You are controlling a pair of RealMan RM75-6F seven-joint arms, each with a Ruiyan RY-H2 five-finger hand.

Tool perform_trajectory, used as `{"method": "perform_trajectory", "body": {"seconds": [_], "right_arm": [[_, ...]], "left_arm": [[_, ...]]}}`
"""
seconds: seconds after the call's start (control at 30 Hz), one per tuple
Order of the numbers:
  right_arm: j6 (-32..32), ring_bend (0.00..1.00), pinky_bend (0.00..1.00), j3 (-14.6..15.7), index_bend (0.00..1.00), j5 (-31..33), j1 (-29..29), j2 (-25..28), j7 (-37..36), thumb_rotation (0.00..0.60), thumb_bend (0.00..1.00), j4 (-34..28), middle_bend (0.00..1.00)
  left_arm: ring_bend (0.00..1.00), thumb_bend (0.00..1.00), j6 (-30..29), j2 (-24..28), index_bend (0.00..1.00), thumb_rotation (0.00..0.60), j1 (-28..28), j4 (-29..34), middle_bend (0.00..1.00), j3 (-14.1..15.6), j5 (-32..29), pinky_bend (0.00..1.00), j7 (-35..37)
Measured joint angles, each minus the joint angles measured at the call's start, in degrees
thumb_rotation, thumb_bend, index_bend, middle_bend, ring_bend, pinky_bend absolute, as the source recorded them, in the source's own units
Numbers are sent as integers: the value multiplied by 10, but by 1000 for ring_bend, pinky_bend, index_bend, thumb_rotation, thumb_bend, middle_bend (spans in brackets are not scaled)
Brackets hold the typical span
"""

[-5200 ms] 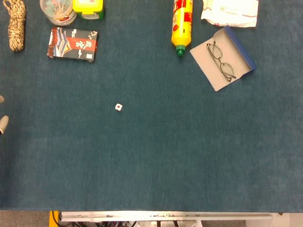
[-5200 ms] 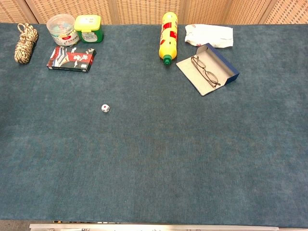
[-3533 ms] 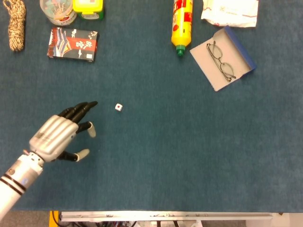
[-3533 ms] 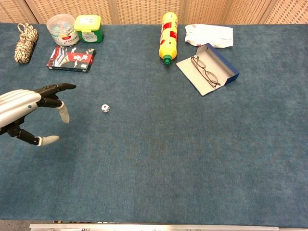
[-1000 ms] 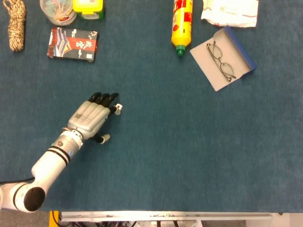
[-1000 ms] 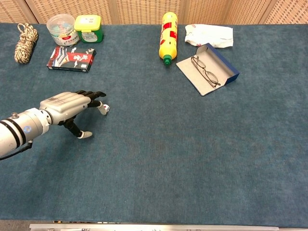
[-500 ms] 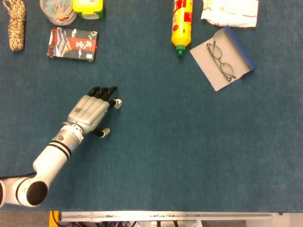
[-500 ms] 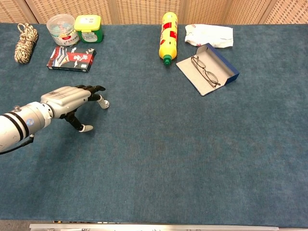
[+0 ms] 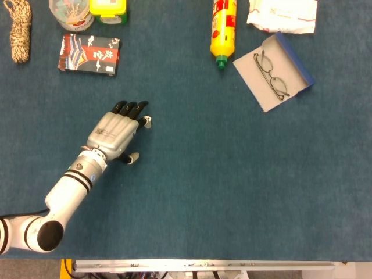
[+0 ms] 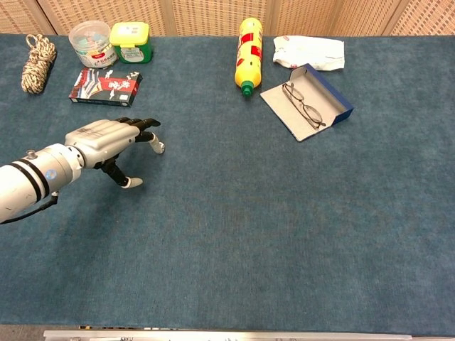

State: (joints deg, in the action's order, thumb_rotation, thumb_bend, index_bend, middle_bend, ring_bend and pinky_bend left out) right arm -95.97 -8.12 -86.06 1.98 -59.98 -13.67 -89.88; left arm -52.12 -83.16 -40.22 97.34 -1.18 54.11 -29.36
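Cloth in dark blue is covering the whole table. Left hand is hovering low over it, palm down, well below the card box. Its dark fingers are stretching forward side by side, and the thumb is sticking out to the side, apart from them. A white speck is showing right at the foremost fingertip, on the open cloth. I cannot tell whether it is a small loose thing or the finger's own pale tip. Either way, the hand is open and grasping nothing. In the chest view the hand is angling down, with the speck at the end of a bent finger.

Along the far edge a rope coil, a clear jar and a green tub are sitting. A yellow bottle is lying on its side. Glasses are resting in an open case, near a white packet.
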Motion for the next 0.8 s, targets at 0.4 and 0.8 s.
{"method": "perform_trajectory", "body": {"seconds": [0.4, 0.8], "right_arm": [[-2, 209, 349, 0, 379, -1, 1, 0, -1, 600, 62, 0, 343], [1, 209, 349, 0, 379, 1, 0, 0, -2, 600, 62, 1, 343]], "left_arm": [[0, 246, 2, -2, 254, 600, -8, 5, 0, 8, -10, 0, -5], [0, 246, 5, -14, 254, 600, -21, -17, 0, 7, -34, 0, -13]]}}
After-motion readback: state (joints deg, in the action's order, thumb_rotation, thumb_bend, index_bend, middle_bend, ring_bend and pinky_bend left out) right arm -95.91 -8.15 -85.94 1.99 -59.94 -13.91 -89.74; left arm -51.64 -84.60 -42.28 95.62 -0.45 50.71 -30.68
